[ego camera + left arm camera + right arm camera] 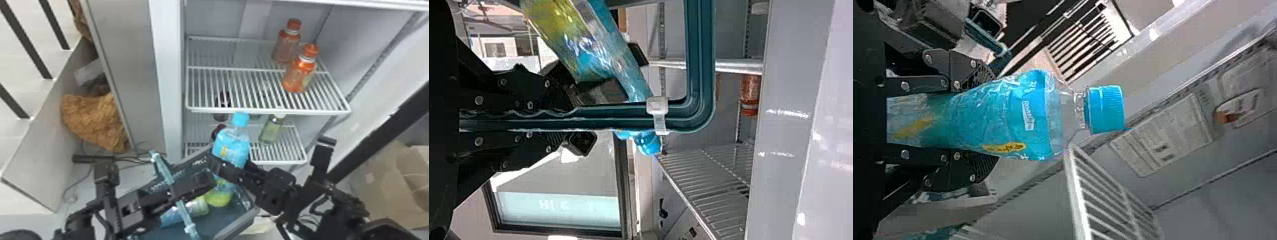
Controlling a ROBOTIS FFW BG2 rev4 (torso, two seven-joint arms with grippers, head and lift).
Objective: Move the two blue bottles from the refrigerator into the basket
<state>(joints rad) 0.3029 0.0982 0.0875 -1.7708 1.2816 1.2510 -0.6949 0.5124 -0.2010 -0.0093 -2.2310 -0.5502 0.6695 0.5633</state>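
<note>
In the head view my right gripper [230, 171] is shut on a blue bottle [232, 147], held cap up, slightly tilted, over the basket [220, 225]. The right wrist view has this blue bottle [1023, 117] between both fingers of my right gripper [978, 120], its cap pointing away from the wrist. Another blue bottle [178, 214] lies on its side inside the basket. My left gripper [204, 181] is at the basket, beside the held bottle's lower part. From the left wrist, the teal basket handle [701, 70] runs between the fingers of my left gripper [566, 112], which is shut on it.
Two orange bottles [300, 73] stand on the refrigerator's upper wire shelf [236, 89]. A green bottle [271, 129] and dark bottles stand on the shelf below. The refrigerator's side wall [169, 79] rises left of the shelves. Cardboard boxes [383, 182] are at the far right.
</note>
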